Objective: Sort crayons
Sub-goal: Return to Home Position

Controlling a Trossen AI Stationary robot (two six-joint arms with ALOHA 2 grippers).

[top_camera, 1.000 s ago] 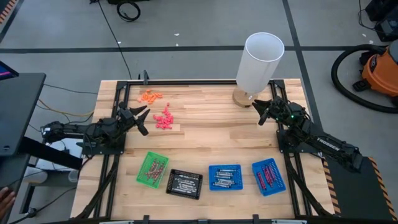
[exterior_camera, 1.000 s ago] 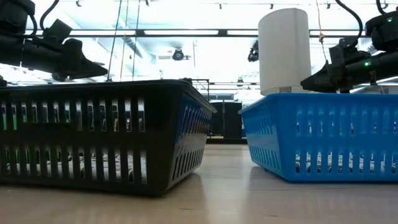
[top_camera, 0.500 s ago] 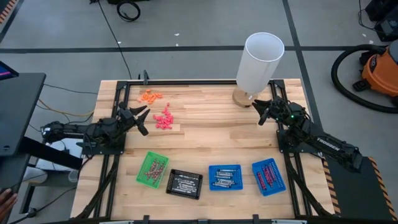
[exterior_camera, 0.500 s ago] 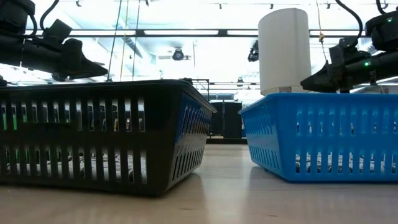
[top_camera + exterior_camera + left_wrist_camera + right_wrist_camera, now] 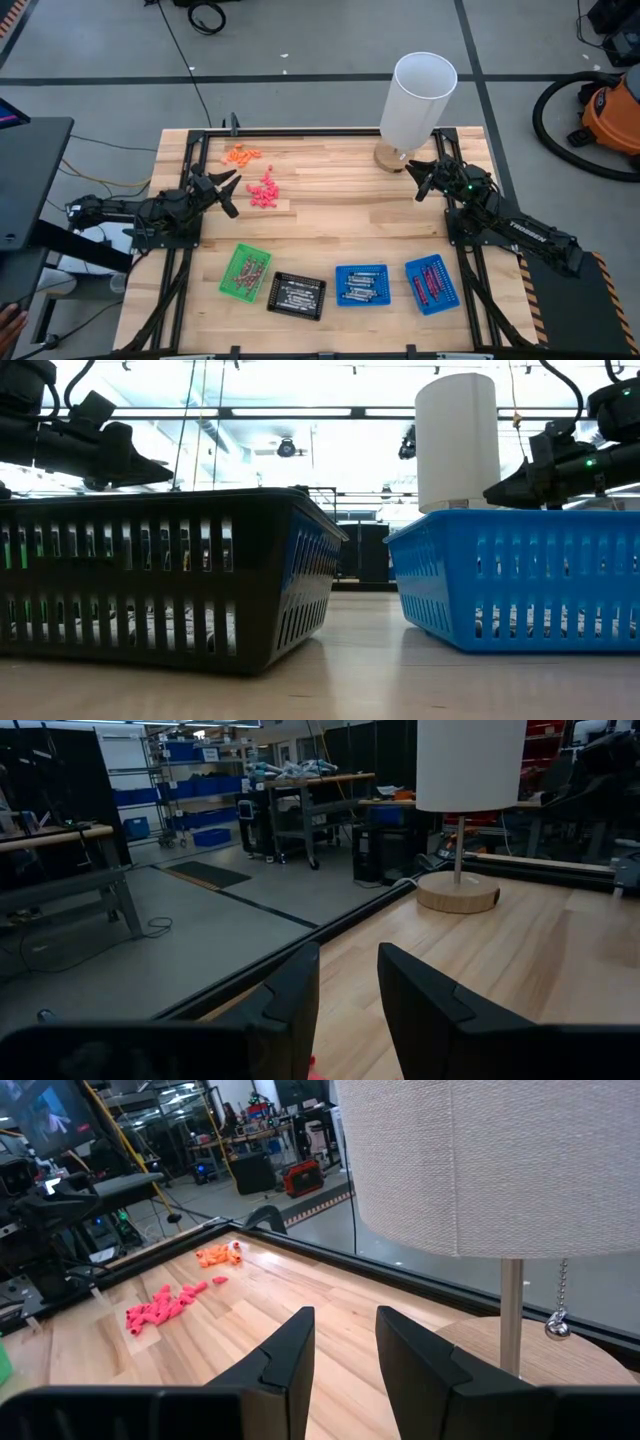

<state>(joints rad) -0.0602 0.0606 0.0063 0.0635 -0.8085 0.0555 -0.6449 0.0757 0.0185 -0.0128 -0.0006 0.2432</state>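
The crayons are short thin sticks lying in four small trays near the table's front edge: a green tray [image 5: 245, 271], a black tray [image 5: 297, 295], a blue tray [image 5: 361, 284] and a second blue tray [image 5: 431, 284] holding maroon crayons [image 5: 430, 281]. My left gripper [image 5: 228, 190] hovers open and empty at the table's left side, beside the pink bits [image 5: 262, 192]. My right gripper [image 5: 420, 180] hovers open and empty at the far right, next to the lamp base [image 5: 392, 157]. Both wrist views show a gap between the fingers, for the left gripper [image 5: 348, 982] and the right gripper [image 5: 345, 1345].
A tall white lamp [image 5: 415, 100] stands on a round wooden base at the far right. Orange bits [image 5: 241, 154] lie at the far left, pink bits [image 5: 160, 1308] just nearer. The low view shows the black tray [image 5: 160, 570] and a blue tray [image 5: 520, 575] up close.
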